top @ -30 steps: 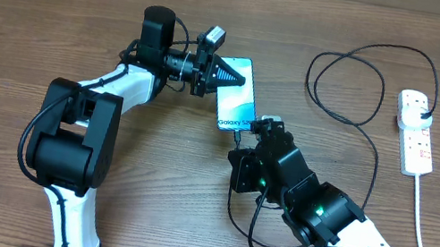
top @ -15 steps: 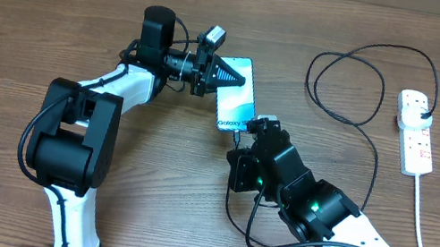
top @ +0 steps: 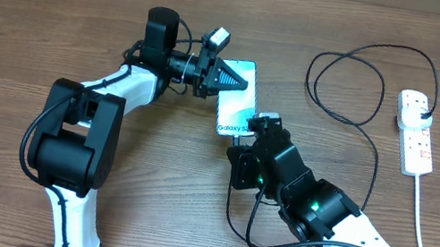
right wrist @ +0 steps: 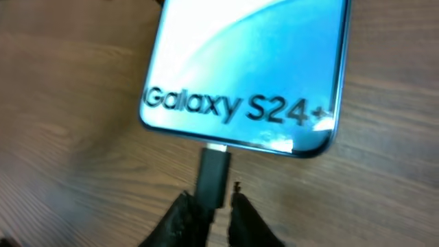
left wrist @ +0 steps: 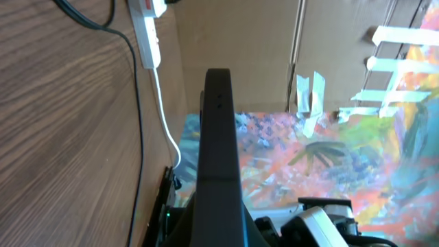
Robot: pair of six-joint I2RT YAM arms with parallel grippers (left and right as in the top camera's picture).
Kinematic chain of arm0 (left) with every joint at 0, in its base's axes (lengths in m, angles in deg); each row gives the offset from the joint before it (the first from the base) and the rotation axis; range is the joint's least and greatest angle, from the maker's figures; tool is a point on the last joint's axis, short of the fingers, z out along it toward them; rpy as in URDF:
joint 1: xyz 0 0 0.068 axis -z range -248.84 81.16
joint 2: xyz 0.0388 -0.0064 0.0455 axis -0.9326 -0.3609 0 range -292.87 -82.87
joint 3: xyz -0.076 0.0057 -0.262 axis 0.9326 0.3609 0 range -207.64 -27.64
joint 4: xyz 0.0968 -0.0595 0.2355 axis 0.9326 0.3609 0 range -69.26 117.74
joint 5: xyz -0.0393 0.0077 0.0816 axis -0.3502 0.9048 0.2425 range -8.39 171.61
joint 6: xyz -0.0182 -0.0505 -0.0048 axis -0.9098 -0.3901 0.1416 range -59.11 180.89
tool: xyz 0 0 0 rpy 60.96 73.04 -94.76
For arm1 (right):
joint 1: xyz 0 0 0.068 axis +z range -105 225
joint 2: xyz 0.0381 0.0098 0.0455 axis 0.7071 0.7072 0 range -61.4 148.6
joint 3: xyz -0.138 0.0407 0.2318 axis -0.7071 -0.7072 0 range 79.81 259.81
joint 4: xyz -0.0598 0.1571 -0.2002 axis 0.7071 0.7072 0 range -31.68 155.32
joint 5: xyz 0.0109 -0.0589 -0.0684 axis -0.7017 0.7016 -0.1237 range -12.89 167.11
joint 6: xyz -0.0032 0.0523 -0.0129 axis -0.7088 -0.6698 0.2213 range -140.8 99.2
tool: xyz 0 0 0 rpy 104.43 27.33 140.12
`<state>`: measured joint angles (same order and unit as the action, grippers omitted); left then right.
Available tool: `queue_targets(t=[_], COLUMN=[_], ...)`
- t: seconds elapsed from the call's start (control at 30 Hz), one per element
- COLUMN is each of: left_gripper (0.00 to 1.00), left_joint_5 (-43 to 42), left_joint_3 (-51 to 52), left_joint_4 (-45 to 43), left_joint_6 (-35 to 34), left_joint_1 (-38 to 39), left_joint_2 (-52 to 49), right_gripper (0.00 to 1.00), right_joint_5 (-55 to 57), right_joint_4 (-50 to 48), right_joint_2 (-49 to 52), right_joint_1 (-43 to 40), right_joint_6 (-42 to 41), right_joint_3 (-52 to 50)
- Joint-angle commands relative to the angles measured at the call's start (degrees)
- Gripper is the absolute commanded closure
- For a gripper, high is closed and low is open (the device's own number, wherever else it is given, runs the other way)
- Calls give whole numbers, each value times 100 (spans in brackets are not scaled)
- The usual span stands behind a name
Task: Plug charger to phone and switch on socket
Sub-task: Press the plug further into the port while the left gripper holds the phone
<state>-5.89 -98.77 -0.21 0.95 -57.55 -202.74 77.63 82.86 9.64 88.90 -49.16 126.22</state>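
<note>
The phone point(top: 239, 109) is held above the wooden table, cyan screen up, lettering at its near end. My left gripper point(top: 235, 77) is shut on the phone's far end; in the left wrist view the phone point(left wrist: 218, 130) shows edge-on as a dark bar between the fingers point(left wrist: 218, 230). My right gripper point(top: 255, 131) is opening around the charger's small plug tip point(right wrist: 214, 175), whose metal end touches the port in the phone's point(right wrist: 240, 62) lower edge. The right fingers point(right wrist: 209, 213) are loosening around the plug body. The black cable point(top: 347, 73) loops to the white socket point(top: 414, 130), where its black plug point(top: 423, 108) sits.
The socket's thick white cord point(top: 420, 223) runs down the right side of the table. Slack black cable point(top: 251, 229) loops below my right wrist. The socket point(left wrist: 147, 31) and cord also show in the left wrist view, with a cardboard wall behind.
The phone and my left gripper have shifted slightly right. My right gripper has started to open around the plug tip at the phone's lower edge.
</note>
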Motion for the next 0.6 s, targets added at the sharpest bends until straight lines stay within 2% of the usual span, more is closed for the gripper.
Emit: queue_targets(t=[0.0,0.07,0.13,0.2,0.23,0.3,0.43,0.57], left_gripper=[96,96,96,96,96,96,96,96], left_joint_5=[-302,-297,-293,-280,-232,-170,-103,-57], left_joint_3=[-66,-66,-66,-66,-66,-66,-66,-66], left_joint_4=[-50,-83,-79,-79,-81,-79,-79,-81], left_joint_6=[149,337,619,920,1062,1226,1482,1727], left_joint_1=[20,13,9,9,9,9,9,11], left_joint_2=[-7,-7,-7,-7,-7,-7,-7,-7], right_gripper=[76,70,55,46,37,35,24,22], right_joint_5=[142,129,85,59,61,61,70,251], right_joint_4=[114,190,247,282,315,367,474,455], right_joint_2=[0,-4,-35,-107,-199,-343,-599,-518], right_joint_1=[-13,-13,-13,-13,-13,-13,-13,-13], right_joint_6=[35,35,37,37,37,37,37,39], right_joint_3=[122,129,136,136,136,136,133,111])
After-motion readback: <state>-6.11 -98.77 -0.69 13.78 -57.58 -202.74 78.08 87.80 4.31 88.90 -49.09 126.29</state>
